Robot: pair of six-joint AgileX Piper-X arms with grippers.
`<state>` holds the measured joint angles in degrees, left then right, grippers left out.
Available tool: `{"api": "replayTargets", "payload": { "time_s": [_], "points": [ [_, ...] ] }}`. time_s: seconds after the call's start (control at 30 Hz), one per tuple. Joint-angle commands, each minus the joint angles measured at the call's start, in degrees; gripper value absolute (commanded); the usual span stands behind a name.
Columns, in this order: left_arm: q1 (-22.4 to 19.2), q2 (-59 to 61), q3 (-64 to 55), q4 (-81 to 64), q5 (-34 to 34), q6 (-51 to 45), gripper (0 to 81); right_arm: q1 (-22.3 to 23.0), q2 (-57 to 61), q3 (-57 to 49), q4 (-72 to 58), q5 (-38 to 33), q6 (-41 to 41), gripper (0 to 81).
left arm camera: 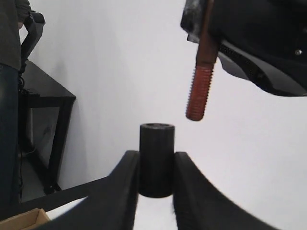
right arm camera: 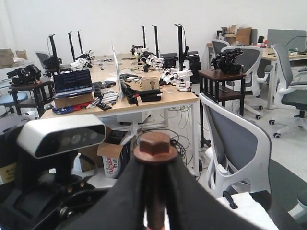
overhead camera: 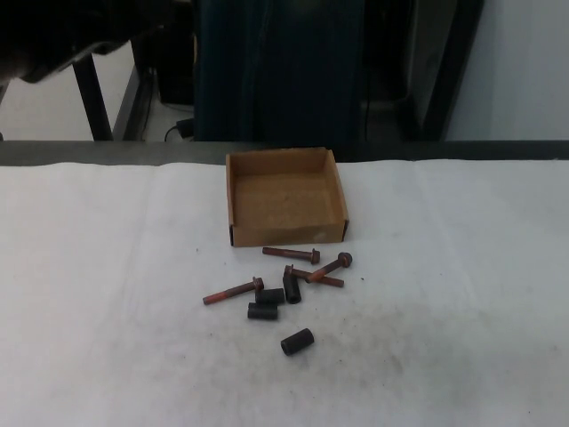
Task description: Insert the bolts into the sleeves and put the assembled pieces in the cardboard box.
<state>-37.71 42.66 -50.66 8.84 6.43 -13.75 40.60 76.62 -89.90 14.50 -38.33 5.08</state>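
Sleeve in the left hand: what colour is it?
The sleeve is plain black, with no pattern. The left wrist view shows it best.

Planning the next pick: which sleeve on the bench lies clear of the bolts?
The lone sleeve nearest the high camera; the other three sleeves cluster beside the bolts.

Nothing here you can read with confidence. Right wrist view, lower centre-left: carton (right arm camera: 112, 163) under the wooden desk (right arm camera: 158, 102) carries red print, letters too blurred to make out. Lower left edge: yellow label (right arm camera: 6, 171) on a dark housing, its marks too small. Upper left: laptop screen (right arm camera: 73, 81) on the desk shows rows of light text on dark, unreadable.
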Motion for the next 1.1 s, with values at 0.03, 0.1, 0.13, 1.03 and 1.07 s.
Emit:
{"api": "replayTargets", "payload": {
  "time_s": [0.03, 0.1, 0.13, 1.03, 1.07],
  "points": [
    [-0.2, 0.2, -0.1, -3.9, 0.6, -0.4, 0.8, 0.1, 0.7, -0.2, -3.3, -0.2, 1.3, 0.3],
    [-0.2, 0.2, -0.1, -4.5, 0.6, -0.4, 0.8, 0.1, 0.9, -0.2, -3.3, -0.2, 1.3, 0.3],
    [-0.2, 0.2, -0.1, -4.7, 0.6, -0.4, 0.8, 0.1, 1.0, -0.2, -3.4, -0.2, 1.3, 0.3],
    [-0.2, 0.2, -0.1, -5.2, 1.3, 0.7, 0.8, 0.1, 2.1, -0.2, -7.9, 0.3, 3.9, 0.3],
    [-0.2, 0.2, -0.1, -5.3, 1.1, 0.7, 0.8, 0.1, 2.1, -0.2, -7.9, 0.3, 3.9, 0.3]
  ]
}}
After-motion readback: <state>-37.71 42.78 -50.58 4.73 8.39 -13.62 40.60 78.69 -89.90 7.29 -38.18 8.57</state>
